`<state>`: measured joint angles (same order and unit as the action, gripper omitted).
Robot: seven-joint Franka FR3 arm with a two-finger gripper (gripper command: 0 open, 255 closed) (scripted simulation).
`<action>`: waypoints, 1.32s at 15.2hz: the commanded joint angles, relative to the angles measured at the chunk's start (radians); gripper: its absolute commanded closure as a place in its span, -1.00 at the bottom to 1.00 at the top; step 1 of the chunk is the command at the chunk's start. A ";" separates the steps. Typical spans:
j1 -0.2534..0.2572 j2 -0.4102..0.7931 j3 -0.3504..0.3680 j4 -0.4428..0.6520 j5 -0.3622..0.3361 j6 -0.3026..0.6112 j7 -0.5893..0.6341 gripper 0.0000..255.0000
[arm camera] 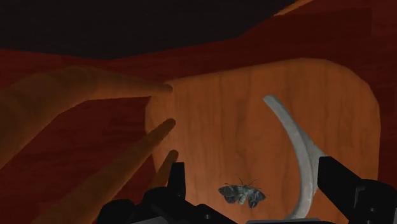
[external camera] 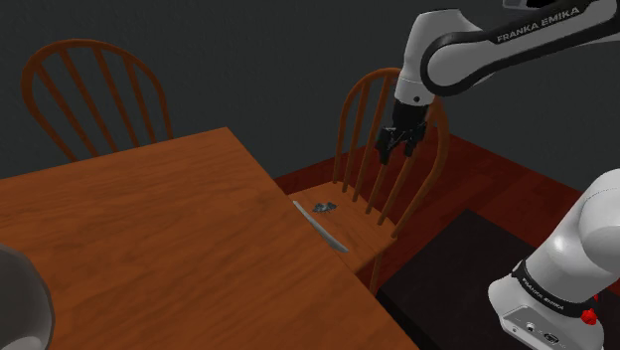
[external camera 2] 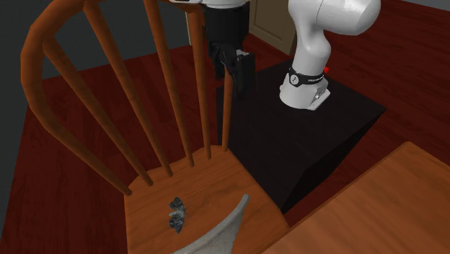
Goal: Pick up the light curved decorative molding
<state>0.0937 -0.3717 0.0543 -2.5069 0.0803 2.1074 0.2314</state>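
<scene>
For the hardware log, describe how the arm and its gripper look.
The arm has rounded glossy white links with dark joints; a dark band carries white FRANKA EMIKA lettering. A small red spot sits near its base. The gripper is all black, with two fingers.

Home dining area: wooden table (external camera: 149,229), spindle-back chairs (external camera: 383,149), dark red floor (external camera 2: 86,94).

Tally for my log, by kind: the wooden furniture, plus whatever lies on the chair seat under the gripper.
Wooden chairs: 2
Wooden table: 1
Light curved molding: 1
Grey moth: 1
Total: 5
</scene>
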 commanded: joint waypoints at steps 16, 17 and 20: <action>0.094 0.643 0.095 0.285 -0.134 0.367 0.173 -1.00; 0.104 0.682 0.094 0.313 -0.148 0.378 0.184 -1.00; 0.135 0.798 0.086 0.404 -0.185 0.401 0.216 -1.00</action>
<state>0.2194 0.3847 0.1436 -2.1322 -0.0916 2.4970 0.4386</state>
